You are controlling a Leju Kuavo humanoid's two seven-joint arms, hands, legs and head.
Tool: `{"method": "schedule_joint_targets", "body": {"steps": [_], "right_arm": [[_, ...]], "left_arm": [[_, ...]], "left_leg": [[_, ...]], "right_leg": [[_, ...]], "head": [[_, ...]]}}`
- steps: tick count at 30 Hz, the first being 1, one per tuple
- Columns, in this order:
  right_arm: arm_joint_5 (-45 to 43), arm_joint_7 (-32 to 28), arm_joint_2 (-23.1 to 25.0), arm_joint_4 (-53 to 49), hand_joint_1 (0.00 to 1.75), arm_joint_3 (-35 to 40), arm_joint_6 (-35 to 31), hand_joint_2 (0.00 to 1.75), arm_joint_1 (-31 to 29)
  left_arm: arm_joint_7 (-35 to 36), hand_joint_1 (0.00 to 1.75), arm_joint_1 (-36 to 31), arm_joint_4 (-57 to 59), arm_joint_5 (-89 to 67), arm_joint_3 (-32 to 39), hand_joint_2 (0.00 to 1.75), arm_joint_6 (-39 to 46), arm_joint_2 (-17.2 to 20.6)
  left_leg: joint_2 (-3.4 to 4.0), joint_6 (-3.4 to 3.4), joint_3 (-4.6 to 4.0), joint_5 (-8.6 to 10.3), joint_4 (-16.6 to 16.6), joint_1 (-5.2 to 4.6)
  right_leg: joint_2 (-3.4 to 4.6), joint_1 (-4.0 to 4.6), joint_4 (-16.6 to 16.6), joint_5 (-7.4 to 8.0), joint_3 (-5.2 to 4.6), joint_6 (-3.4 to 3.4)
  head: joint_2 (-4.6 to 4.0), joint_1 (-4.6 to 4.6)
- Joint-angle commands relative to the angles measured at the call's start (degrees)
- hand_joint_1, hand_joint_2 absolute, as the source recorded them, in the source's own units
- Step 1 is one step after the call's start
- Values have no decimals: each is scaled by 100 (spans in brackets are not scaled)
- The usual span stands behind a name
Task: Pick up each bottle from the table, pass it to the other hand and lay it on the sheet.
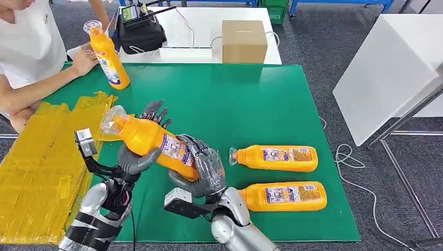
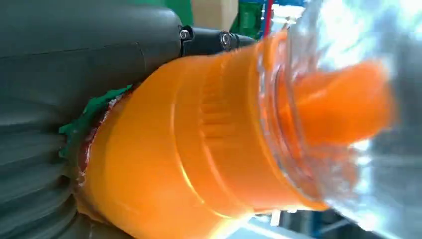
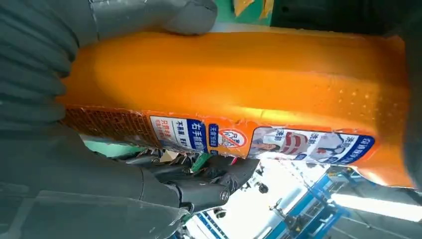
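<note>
In the head view, low and left of centre, the right hand [image 1: 205, 170] grips one orange plastic bottle with a clear cap [image 1: 149, 140], tilted above the green table mat [image 1: 251, 99]. Two more orange bottles [image 1: 277, 158] [image 1: 286, 196] lie at lower right; the yellow crinkled sheet [image 1: 36, 162] fills the left. At upper left, a person's hand [image 1: 83, 60] holds a fourth bottle [image 1: 108, 55] upright.

In the left wrist view, the left hand's fingers stretch out past the held bottle's upper body.

In the right wrist view, the right hand's fingers clasp its labelled body.

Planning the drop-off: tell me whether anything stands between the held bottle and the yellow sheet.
Nothing visible does. The held bottle is gripped by the right robot hand above the green mat. The yellow sheet lies just beside it. The person's hand and upright bottle sit farther back.
</note>
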Motion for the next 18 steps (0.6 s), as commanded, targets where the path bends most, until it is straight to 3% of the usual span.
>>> {"method": "schedule_joint_targets", "body": {"steps": [1, 7, 15, 16, 17, 18], "right_arm": [[-125, 0, -146, 473, 175, 444, 315, 175, -152], [-345, -39, -150, 330, 175, 287, 224, 175, -97], [-737, -82, -363, -559, 175, -81, 213, 175, 164], [-838, -85, -383, -725, 33, -154, 257, 175, 220], [-899, -149, -421, -972, 0, -213, 199, 175, 293], [-939, -165, -465, -1229, 0, -249, 169, 175, 364]], "left_arm": [[-253, 175, 8, -483, 347, 610, 175, 563, -471], [-359, 175, 21, -643, 172, 809, 175, 1164, -506], [-441, 175, 32, -638, -131, 783, 175, 1340, -423], [-419, 175, 36, -623, -176, 780, 175, 1381, -410], [-416, 175, 34, -603, -287, 777, 175, 1476, -384], [-438, 175, 28, -586, -395, 778, 175, 1565, -360]], "left_leg": [[-3, -9, 11, -6, -1, 5], [-10, -11, 12, -3, -2, 6], [-18, -12, 23, -5, -1, 9], [-17, -15, 24, -5, -3, 9], [-13, -11, 13, -2, -4, 5], [-16, -14, 23, -5, -6, 6]], "right_leg": [[-8, 4, -7, -5, 17, -2], [-16, 5, -8, -5, 13, -4], [-25, 8, -12, -9, -4, -3], [-26, 7, -13, -9, -18, -4], [-20, 3, -10, -7, -34, -4], [-23, 4, -15, -9, -21, -5]], "head": [[0, 0], [0, 0], [0, -2], [0, -2], [0, -4], [0, -2]]}}
